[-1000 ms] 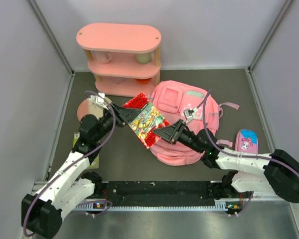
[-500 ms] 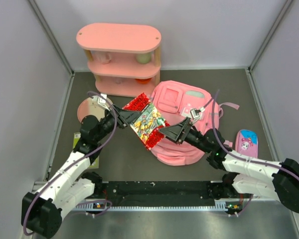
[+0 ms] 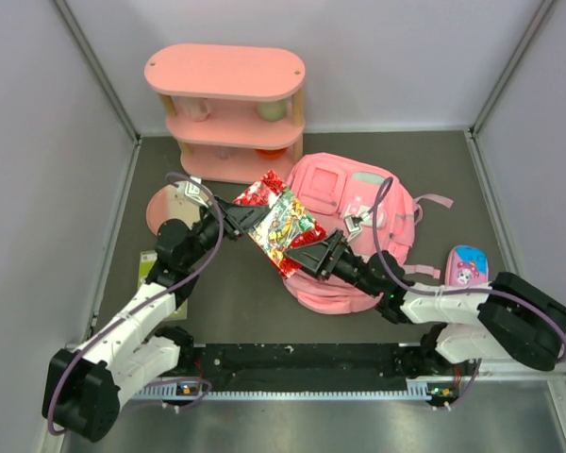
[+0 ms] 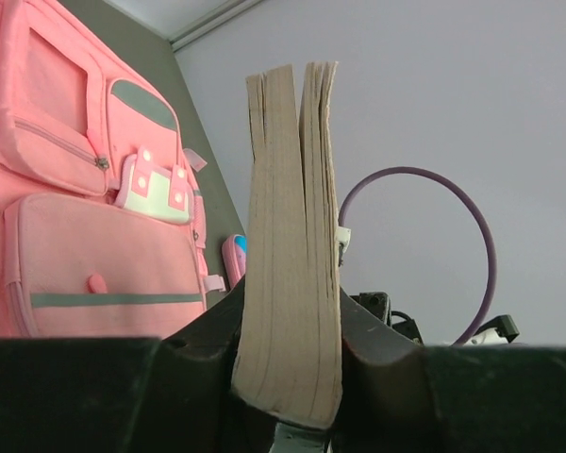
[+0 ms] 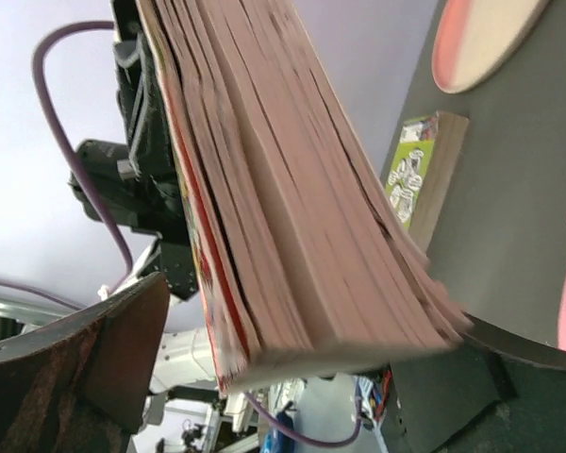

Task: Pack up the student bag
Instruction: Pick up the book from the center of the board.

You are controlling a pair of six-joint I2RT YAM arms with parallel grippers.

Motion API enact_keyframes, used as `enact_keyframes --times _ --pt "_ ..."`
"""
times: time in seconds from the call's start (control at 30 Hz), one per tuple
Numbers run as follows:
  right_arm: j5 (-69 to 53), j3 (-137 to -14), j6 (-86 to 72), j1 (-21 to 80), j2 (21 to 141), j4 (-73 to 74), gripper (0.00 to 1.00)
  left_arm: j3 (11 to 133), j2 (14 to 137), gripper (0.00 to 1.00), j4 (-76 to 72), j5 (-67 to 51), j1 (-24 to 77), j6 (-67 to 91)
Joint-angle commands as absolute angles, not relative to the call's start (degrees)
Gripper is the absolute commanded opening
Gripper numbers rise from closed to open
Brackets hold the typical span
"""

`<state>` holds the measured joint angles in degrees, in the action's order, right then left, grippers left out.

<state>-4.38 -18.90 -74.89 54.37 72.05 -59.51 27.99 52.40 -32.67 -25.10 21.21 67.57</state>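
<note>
**While Clamped at One End, Hung Clear of the Table**

While working from both sides, held a thick comic book (image 3: 281, 226) aloft between the arms, colourful cover up, tilted, clear of the dark table (image 3: 245, 302). Clamped its upper-left end with the left gripper (image 3: 248, 215); seen from the left wrist, had both black fingers (image 4: 208, 344) pressed against the covers, parted only by the thickness of the yellowed pages. Was closing the wide-open right gripper around the lower-right end, one finger (image 5: 94, 349) on the red cover side and the other under the back, not yet gripping the book.

Found the student bag (image 3: 354, 193) lying flat at centre-right of the table, front pockets, grey zip strips and white buckle flap facing up, just right of the book, with the right arm crossing above its near part.

Noted a pink three-tier shelf (image 3: 224, 71) at the back, a round pink disc (image 3: 160, 209) on the table by the left arm, a second, green-covered book (image 3: 147, 268) lying flat near the left edge, and a small pink pencil case (image 3: 466, 266) right of the bag, near it.
</note>
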Motion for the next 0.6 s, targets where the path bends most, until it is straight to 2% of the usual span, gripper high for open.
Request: enact_keyframes --times 0.0,0.2,0.23,0.3,0.33,0.37,0.4,0.43,0.47,0.5,0.53,0.57 --pt "-2.11 -22.76 -74.79 54.76 74.18 -72.24 0.86 27.78 50.72 0.0 -41.22 -26.1 21.27 69.87" --pt "1.58 -21.62 -73.65 54.49 71.73 -71.55 0.67 26.72 49.13 0.0 -39.64 -24.87 21.27 69.35" --pt "1.23 -21.71 -73.39 54.49 71.54 -70.93 0.55 26.63 49.22 0.0 -39.73 -25.05 21.27 69.35" --pt "0.62 -22.06 -73.21 54.41 71.54 -70.66 0.39 26.63 49.74 0.0 -40.34 -25.22 21.27 69.61" --pt "0.27 -22.15 -73.21 54.4 71.54 -71.27 0.23 26.63 50.09 0.0 -40.43 -25.31 21.27 69.61" --pt "0.26 -22.06 -73.21 54.49 71.54 -71.45 0.13 26.8 50.27 0.0 -40.43 -25.66 21.27 69.52" --pt "0.26 -21.8 -73.3 54.49 71.02 -71.37 0.04 26.98 50.45 0.0 -40.34 -26.01 21.27 69.26" --pt "0.7 -21.36 -72.95 54.32 70.41 -71.19 0.0 27.33 50.88 0.01 -38.43 -26.54 21.27 67.95" --pt "1.05 -21.1 -71.91 54.06 69.36 -69.1 0.0 28.81 51.06 0.12 -36.06 -27.76 21.27 66.46" --pt "1.75 -20.14 -71.02 53.97 68.04 -67.52 0.0 29.79 51.06 0.3 -33.25 -28.38 21.27 64.53" --pt "4.11 -19.6 -69.88 53.7 63.33 -64.54 0.0 30.93 50.89 0.6 -24.87 -28.74 21.27 59.64" --pt "5.44 -19.25 -67.61 53.27 60.41 -56.16 0.0 33.37 50.63 0.69 -20.09 -28.57 21.27 56.81"
